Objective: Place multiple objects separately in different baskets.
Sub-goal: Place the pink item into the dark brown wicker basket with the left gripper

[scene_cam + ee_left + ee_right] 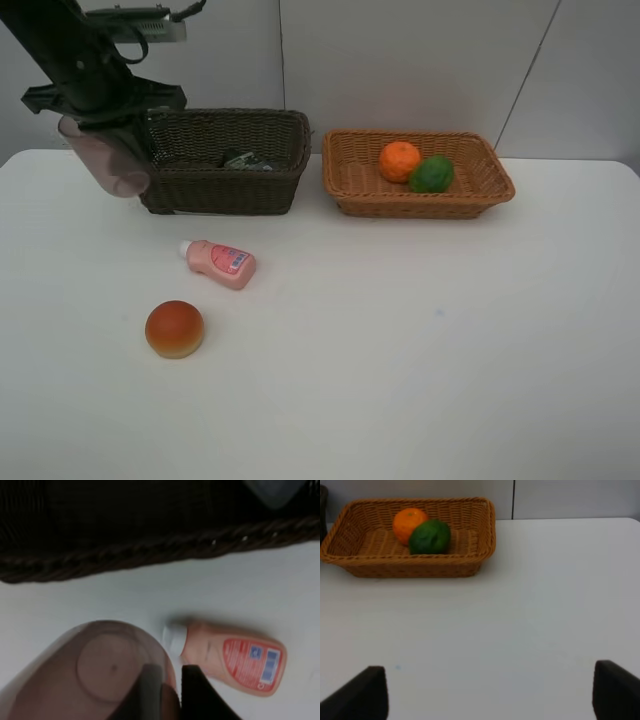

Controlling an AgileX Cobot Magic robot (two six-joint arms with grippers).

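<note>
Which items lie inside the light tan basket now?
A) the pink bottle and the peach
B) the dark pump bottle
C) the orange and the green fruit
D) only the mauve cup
C: the orange and the green fruit rest side by side inside the light tan basket, while the pink bottle lies on the table.

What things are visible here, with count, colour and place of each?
table: 1, white, under everything
dark basket: 1, dark brown, back left
light basket: 1, orange-tan, back right
pump bottle: 1, dark, inside dark basket
orange: 1, orange, inside light basket
green fruit: 1, green, same basket, beside orange
pink bottle: 1, pink, lying on table before dark basket
peach: 1, red-orange, on table, front left
cup: 1, mauve, held beside dark basket's left end
left gripper: 1, black, shut on cup
right gripper: 1, black, open over table
</note>
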